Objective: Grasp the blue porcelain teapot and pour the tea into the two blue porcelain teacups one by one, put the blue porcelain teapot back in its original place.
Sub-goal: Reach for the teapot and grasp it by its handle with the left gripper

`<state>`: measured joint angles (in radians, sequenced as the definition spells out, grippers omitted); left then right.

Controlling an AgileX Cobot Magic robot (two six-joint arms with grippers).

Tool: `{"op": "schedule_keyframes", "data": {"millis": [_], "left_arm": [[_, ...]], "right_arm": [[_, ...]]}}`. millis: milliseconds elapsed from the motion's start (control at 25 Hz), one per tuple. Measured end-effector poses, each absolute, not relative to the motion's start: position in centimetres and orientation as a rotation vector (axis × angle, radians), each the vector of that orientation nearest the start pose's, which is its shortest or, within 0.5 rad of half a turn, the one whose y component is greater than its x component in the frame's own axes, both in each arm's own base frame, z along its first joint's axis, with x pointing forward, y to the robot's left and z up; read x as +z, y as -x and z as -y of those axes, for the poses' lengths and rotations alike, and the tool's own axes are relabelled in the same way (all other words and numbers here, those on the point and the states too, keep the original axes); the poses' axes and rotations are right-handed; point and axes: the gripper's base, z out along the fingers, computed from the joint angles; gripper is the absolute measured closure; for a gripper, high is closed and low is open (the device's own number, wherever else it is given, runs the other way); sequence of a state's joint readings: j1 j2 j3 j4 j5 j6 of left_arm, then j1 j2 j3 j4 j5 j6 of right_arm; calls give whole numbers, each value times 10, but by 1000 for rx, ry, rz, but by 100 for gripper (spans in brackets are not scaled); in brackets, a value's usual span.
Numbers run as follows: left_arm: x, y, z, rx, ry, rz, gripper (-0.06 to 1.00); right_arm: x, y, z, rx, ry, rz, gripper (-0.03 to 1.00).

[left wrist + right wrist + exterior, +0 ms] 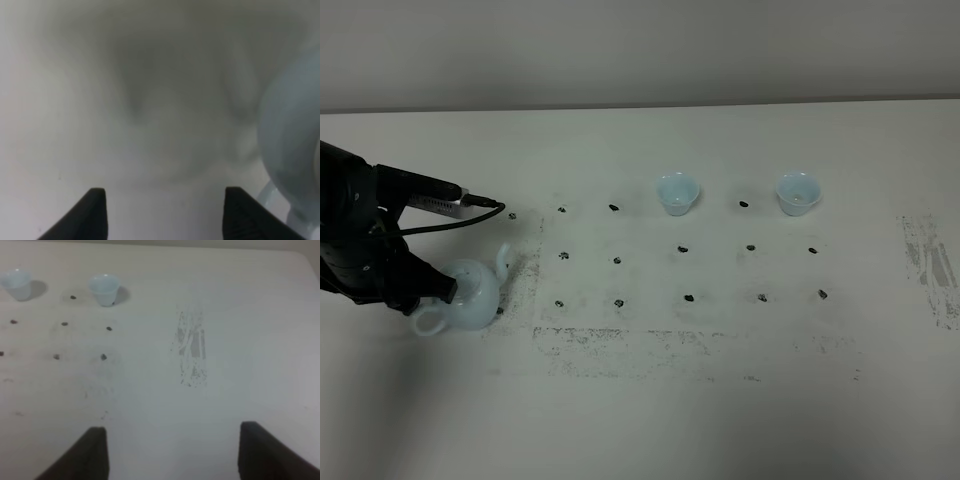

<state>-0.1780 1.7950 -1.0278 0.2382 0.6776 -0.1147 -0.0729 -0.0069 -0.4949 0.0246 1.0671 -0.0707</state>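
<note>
The left gripper has its fingers spread with nothing between them. The teapot sits on the table just beside 1 finger, outside the gap. Well apart from the teapot, on its spout side, stand the nearer cup and the farther cup. The right gripper is also spread and holds nothing.

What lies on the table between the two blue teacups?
Only a small dark mark, between the left teacup and the right teacup; the exterior high view shows it.
</note>
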Motion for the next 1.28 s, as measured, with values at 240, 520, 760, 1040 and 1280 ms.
{"op": "schedule_keyframes", "data": {"millis": [240,520,760,1040,1280], "left_arm": [[160,-320,43,223,-332,-2952,46],[186,-309,41,236,-326,-2954,46],[199,-302,55,205,-595,-2894,52],[198,-299,66,149,-822,-2854,64],[199,-300,62,215,-852,-2840,65]], "right_arm": [[275,5,-2,-60,-1,-2049,39],[275,5,-2,-60,-1,-2049,39],[275,5,-2,-60,-1,-2049,39],[275,5,-2,-60,-1,-2049,39],[275,5,-2,-60,-1,-2049,39]]}}
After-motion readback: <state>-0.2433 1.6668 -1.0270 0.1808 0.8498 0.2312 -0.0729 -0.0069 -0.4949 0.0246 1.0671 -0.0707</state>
